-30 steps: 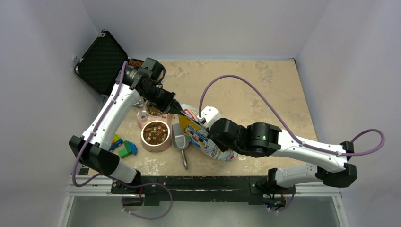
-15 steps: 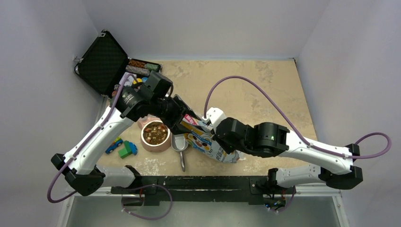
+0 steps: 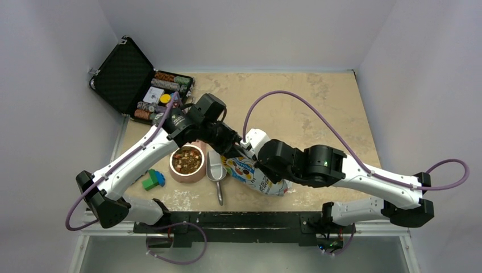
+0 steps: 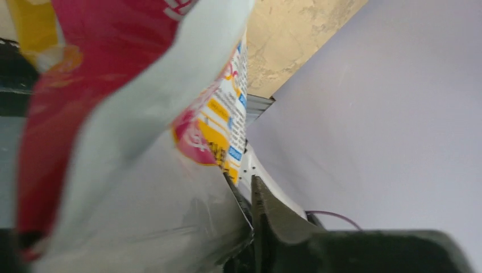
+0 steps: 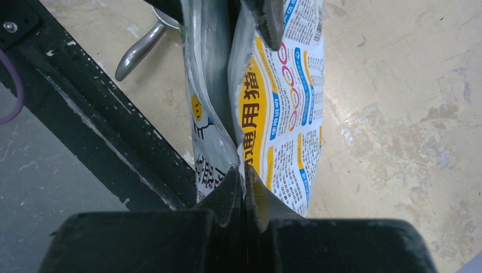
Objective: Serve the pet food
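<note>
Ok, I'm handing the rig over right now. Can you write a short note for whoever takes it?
Left gripper: closing on the upper edge of the bag.
Right gripper: shut on another edge of the bag, so only the right arm holds it for now.
Pet food: some lies in the pink bowl. The metal scoop lies on the table between bowl and bag, held by neither gripper.
So far: the bowl holds wet food.
Left: probably open the bag and add more. The pictures do not show whether the portion is complete.
</note>
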Available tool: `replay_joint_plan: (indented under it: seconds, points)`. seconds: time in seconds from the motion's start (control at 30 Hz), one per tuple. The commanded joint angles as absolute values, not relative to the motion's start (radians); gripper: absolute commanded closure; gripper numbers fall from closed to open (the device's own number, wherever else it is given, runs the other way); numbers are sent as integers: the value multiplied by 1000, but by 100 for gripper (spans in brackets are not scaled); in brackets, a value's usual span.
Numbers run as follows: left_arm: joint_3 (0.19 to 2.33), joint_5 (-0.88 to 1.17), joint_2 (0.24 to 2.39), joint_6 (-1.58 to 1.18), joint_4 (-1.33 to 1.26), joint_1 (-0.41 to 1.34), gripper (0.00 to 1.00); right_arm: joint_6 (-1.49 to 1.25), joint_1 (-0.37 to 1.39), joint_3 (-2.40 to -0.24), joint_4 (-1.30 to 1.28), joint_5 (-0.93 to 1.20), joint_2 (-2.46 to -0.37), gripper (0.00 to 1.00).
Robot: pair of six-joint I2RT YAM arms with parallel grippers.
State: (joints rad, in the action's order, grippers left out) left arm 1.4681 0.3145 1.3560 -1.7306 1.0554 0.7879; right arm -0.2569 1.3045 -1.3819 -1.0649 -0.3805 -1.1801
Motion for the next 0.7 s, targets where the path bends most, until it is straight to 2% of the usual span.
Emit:
replay_joint_plan:
  seconds: [0.0,0.07,0.13,0.2,0.43,0.67]
  points:
    - [1452,273,1336,-1740,935,798,79,-225,1308,-1443,-990,-373,-1139,98]
    - [1412,274,1306,-1763,901,798,92,-195,1315,-1440,-976,-386,-1139,79]
    - [1383,280,1267,-1787,876,797,96,-143,1331,-1428,-947,-411,-1144,70]
    - [1365,282,1233,-1809,863,796,98,-70,1345,-1401,-890,-422,-1147,66]
    - [1329,408,1189,-1931,831,787,100,147,1353,-1406,-745,-496,-1234,65]
    - [1328,473,1171,-1956,843,772,100,209,1353,-1406,-720,-637,-1290,71]
